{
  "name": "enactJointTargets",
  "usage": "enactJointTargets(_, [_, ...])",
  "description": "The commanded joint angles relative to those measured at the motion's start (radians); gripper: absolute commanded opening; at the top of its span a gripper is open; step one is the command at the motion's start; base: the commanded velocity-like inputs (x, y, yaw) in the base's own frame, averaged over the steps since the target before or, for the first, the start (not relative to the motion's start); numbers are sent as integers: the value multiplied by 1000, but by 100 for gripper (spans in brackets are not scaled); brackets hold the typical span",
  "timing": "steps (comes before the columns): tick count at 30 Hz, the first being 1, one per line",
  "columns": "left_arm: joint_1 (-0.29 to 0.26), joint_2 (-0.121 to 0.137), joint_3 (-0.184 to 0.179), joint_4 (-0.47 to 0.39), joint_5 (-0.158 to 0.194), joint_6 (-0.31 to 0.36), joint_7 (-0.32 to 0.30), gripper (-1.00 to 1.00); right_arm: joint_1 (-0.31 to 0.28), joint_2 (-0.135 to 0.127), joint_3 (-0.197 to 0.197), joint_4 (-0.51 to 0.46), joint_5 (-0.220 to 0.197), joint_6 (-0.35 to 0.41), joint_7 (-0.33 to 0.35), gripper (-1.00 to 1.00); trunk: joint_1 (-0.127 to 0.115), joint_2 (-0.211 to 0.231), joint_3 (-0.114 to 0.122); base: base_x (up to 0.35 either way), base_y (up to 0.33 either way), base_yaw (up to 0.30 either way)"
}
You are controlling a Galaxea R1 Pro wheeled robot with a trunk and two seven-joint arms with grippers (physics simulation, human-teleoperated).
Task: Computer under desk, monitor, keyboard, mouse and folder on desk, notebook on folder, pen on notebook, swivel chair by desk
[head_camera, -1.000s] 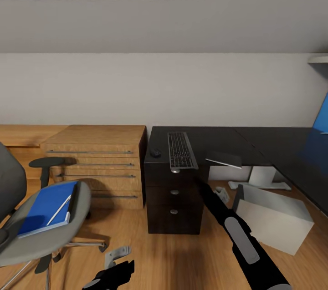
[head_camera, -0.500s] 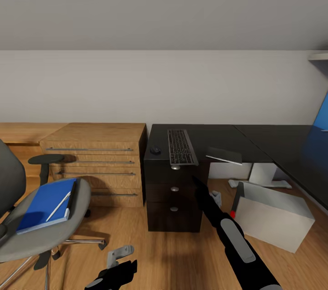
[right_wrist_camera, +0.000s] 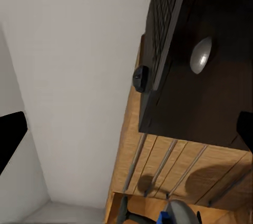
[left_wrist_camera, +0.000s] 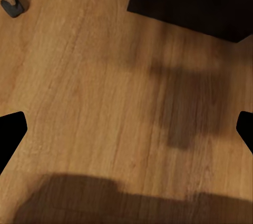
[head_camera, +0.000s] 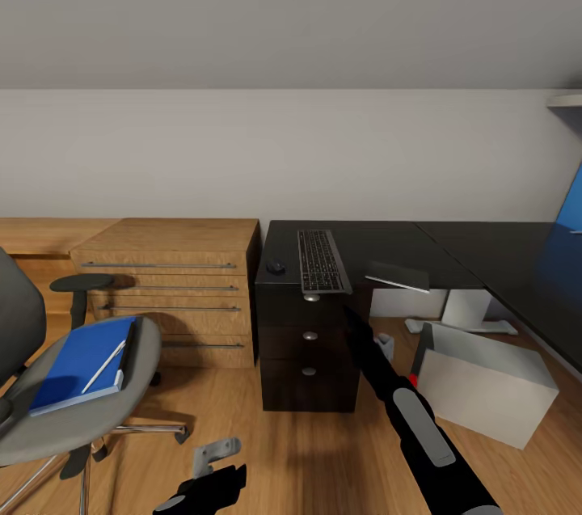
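Two things already sit on the table (head_camera: 388, 244): keyboard (head_camera: 321, 260) and mouse (head_camera: 276, 266). The folder (head_camera: 79, 362) lies on the chair (head_camera: 97, 410), left. It's probably light, stiff, slick; grab its near edge. Left hand (head_camera: 212, 453) looks apart; right hand (head_camera: 349, 314), can't tell.

Colours of the workspace furnishings.
Glossy black desk (head_camera: 380, 244); bright blue folder (head_camera: 77, 365) on grey swivel chair (head_camera: 81, 410); pale grey-white computer (head_camera: 485, 386); light oak cabinet (head_camera: 170, 280).

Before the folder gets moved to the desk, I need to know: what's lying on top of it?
On the blue folder, a white pen lies along a thin dark notebook at its edge. The seat beneath is partly covered.
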Motion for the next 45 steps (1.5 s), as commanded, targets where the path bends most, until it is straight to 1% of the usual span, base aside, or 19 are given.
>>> enactJointTargets(1, [0, 0, -1, -2, 10, 2, 9, 100, 0, 0, 0, 1, -10, 4, 8, 100, 0, 0, -1, 0, 0, 0])
enactJointTargets(4, [0, 1, -2, -1, 10, 2, 9, 100, 0, 2, 0, 2, -12, 3, 19, 100, 0, 0, -1, 20, 0, 0])
enactJointTargets(8, [0, 1, -2, -1, 10, 3, 9, 100, 0, 6, -2, 3, -15, -6, 22, 100, 0, 0, -1, 207, 0, 0])
enactJointTargets(9, [0, 1, -2, -1, 10, 3, 9, 100, 0, 6, -3, 3, -15, -19, 22, 100, 0, 0, -1, 188, 0, 0])
enactJointTargets(10, [0, 1, -2, -1, 10, 4, 9, 100, 0, 5, -4, 4, -14, -52, 21, 100, 0, 0, -1, 96, 0, 0])
enactJointTargets(14, [0, 2, -2, -1, 10, 5, 9, 100, 0, 2, -5, 22, -14, -134, 14, 100, 0, 0, -1, 48, 0, 0])
enactJointTargets(17, [0, 2, -2, -1, 10, 5, 9, 100, 0, 1, -5, 36, -15, -163, 3, 100, 0, 0, -1, 14, 0, 0])
enactJointTargets(21, [0, 2, -2, -1, 10, 5, 9, 100, 0, 2, -5, 42, -15, -175, -2, 100, 0, 0, -1, 30, 0, 0])
enactJointTargets(30, [0, 2, -3, 0, 10, 5, 9, 100, 0, 4, -2, 44, -18, -176, -4, 100, 0, 0, -1, 153, 3, 0])
enactJointTargets(34, [0, 2, -3, 0, 10, 5, 9, 100, 0, 6, 1, 45, -17, -176, -4, 100, 0, 0, -1, 121, 111, 0])
enactJointTargets(39, [0, 2, -15, 1, 10, 6, 9, 100, 0, 7, 5, 46, -16, -176, -4, 100, 0, 0, -1, 49, 49, 0])
enactJointTargets(45, [0, 2, -18, 4, 10, 6, 9, 100, 0, 7, 7, 46, -16, -176, -5, 100, 0, 0, -1, 5, 117, 0])
